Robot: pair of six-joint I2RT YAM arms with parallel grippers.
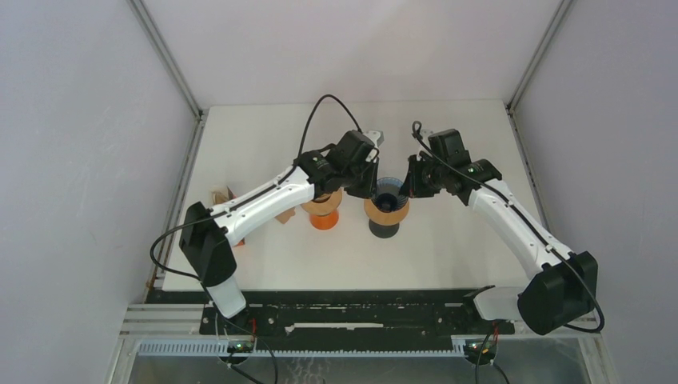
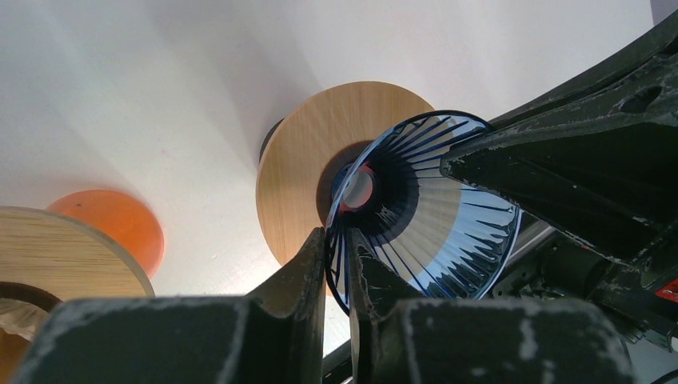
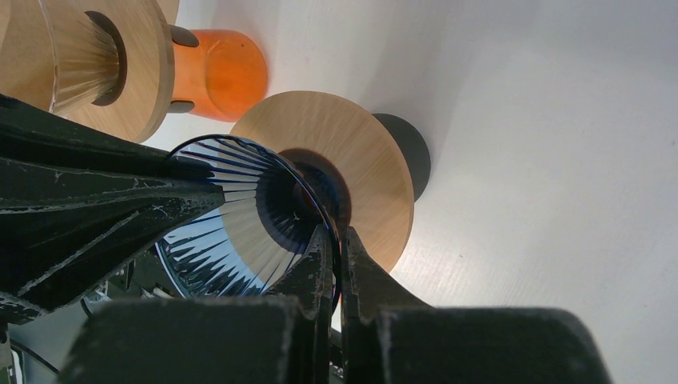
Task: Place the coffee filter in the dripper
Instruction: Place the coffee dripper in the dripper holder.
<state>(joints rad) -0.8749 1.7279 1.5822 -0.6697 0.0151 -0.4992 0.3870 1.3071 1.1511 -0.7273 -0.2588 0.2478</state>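
Note:
A blue ribbed glass dripper (image 1: 389, 190) with a wooden collar (image 1: 387, 212) stands on a dark base at the table's middle. My left gripper (image 1: 369, 186) is shut on its left rim, and my right gripper (image 1: 408, 186) is shut on its right rim. In the left wrist view my gripper (image 2: 340, 248) pinches the blue cone (image 2: 436, 220). In the right wrist view my gripper (image 3: 337, 240) pinches the cone's edge (image 3: 240, 212). Brown paper coffee filters (image 1: 224, 197) lie at the table's left, partly hidden by the left arm. The blue cone looks empty.
An orange dripper (image 1: 324, 218) with a wooden collar stands just left of the blue one, under the left arm; it also shows in the left wrist view (image 2: 112, 228) and the right wrist view (image 3: 220, 68). White walls enclose the table.

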